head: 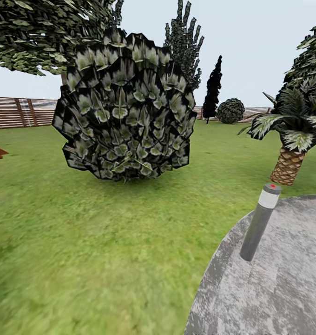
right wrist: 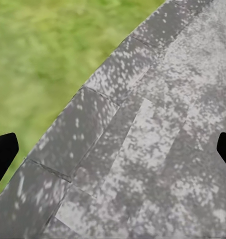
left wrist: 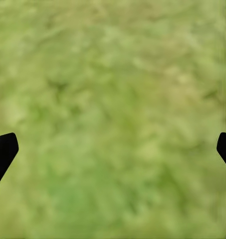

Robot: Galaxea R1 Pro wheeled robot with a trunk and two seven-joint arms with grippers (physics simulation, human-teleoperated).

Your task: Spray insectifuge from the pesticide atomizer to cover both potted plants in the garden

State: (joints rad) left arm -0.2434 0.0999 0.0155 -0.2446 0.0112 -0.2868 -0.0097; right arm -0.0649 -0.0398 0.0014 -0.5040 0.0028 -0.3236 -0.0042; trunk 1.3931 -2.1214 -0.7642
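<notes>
No pesticide atomizer or potted plant can be made out among the things in sight, so the step in hand is judged to be a search of the garden [head: 83, 232], best done by slow turning until the small bottle is found. The left gripper [left wrist: 113, 149] is spread wide and empty, with blurred mottled grass between its dark fingertips [left wrist: 4, 149]. The right gripper [right wrist: 113, 149] is likewise released, with the speckled grey slabs of the curved stone patio [right wrist: 157, 149] between and beyond its fingers; a smooth grey bollard lamp [head: 260, 222] stands on that patio, and a scaly-leaved bush [head: 124, 107] rises on the lawn.

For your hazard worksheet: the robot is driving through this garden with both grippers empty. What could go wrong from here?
1. The grey bollard lamp stands close ahead on the stone patio; the base might clip it.
2. Its red-dotted cap could be mistaken for a sprayer.
3. The big bush blocks the view of the lawn behind it.
</notes>
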